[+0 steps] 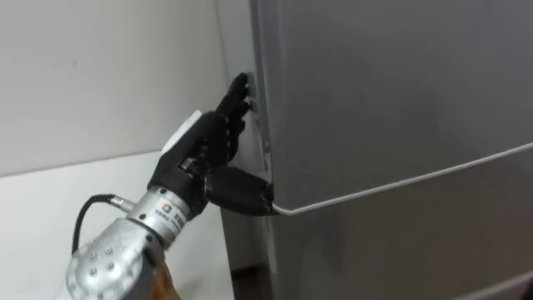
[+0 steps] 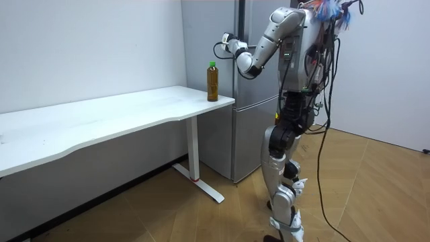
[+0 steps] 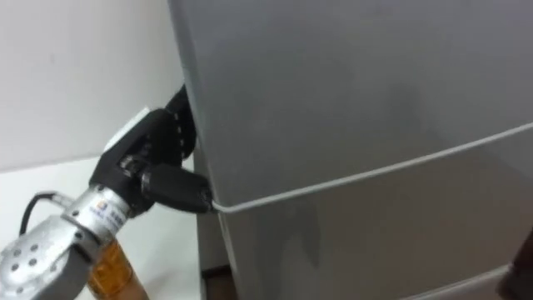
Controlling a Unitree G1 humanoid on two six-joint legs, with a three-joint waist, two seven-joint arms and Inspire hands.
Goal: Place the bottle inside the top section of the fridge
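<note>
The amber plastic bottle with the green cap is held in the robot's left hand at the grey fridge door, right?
No. The room view shows the amber bottle with the green cap standing on the white table, near its corner; the left hand is at the grey fridge door without it.

Not much to read here. There's a small sticker on the wrist just behind the left robot hand, with a coloured mark and some fine print on it, but the letters are too small to make out. In the room view, the bottle stands on the worktop, far too small for any lettering on it to be told. So no legible text, number or sign
</note>
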